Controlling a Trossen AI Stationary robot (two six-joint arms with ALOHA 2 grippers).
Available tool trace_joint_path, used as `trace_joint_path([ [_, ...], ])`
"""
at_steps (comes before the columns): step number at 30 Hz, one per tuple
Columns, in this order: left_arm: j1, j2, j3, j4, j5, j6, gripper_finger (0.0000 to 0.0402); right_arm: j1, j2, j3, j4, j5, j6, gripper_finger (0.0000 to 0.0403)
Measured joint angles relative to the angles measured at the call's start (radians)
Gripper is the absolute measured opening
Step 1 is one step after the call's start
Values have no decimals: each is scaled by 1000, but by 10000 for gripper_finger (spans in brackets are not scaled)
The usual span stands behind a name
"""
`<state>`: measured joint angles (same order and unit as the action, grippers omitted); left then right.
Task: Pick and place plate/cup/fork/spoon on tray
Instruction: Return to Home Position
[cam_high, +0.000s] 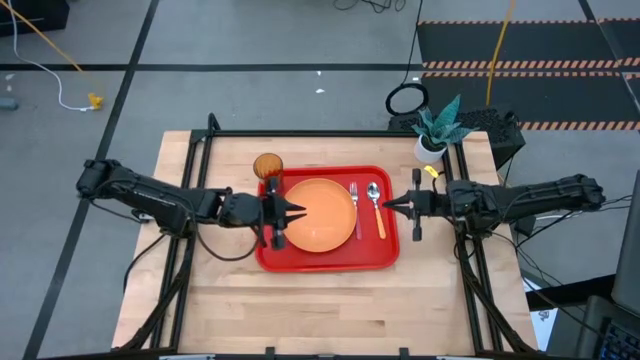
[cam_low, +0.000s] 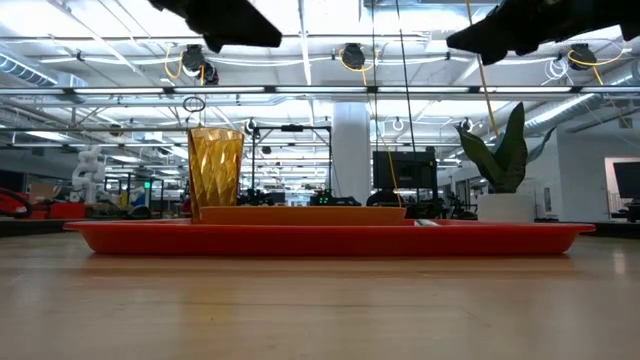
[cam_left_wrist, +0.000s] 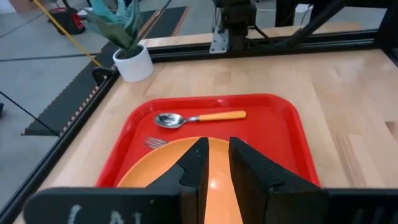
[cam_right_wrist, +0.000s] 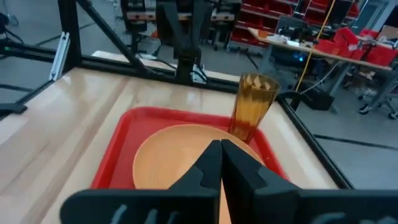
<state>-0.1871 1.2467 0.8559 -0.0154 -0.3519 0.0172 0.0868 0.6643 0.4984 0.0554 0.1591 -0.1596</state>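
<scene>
Red tray (cam_high: 328, 258) centred on wooden table (cam_high: 320, 310), long side across. Orange plate (cam_high: 322, 213) flat in middle of tray. Amber cup (cam_high: 268, 165) upright at tray's far-left corner, just beside plate rim; seen in low view as standing on tray (cam_low: 215, 168). Fork (cam_high: 355, 207) and spoon (cam_high: 376, 206) lying side by side on tray to right of plate, fork nearer plate, spoon outermost, heads toward far edge; fork partly hidden behind plate in left wrist view, spoon fully visible (cam_left_wrist: 198, 117). Left gripper (cam_high: 296, 213) raised above left part of plate, fingers (cam_left_wrist: 194, 163) parted by narrow gap, nothing between them. Right gripper (cam_high: 388, 205) at right edge of tray above spoon, fingers (cam_right_wrist: 209, 163) pressed together, empty. Potted plant (cam_high: 436, 128) at far-right corner of table.
</scene>
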Motion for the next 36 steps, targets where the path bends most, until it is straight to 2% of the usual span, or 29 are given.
trace_joint_path([
  [5,3,-89,-105,50,-14,-13,67,0,4,-11,-36,-2,-4,0],
  [11,2,-216,-255,137,-24,-7,67,0,3,-101,89,-2,-56,0],
  [19,2,-331,-479,364,-15,-1,67,0,-24,-162,156,-2,-89,0],
  [28,2,-401,-638,500,-15,20,67,-1,-112,-253,158,-2,-89,0],
  [36,2,-405,-791,702,-14,19,67,-1,-190,-338,231,-3,-122,0],
])
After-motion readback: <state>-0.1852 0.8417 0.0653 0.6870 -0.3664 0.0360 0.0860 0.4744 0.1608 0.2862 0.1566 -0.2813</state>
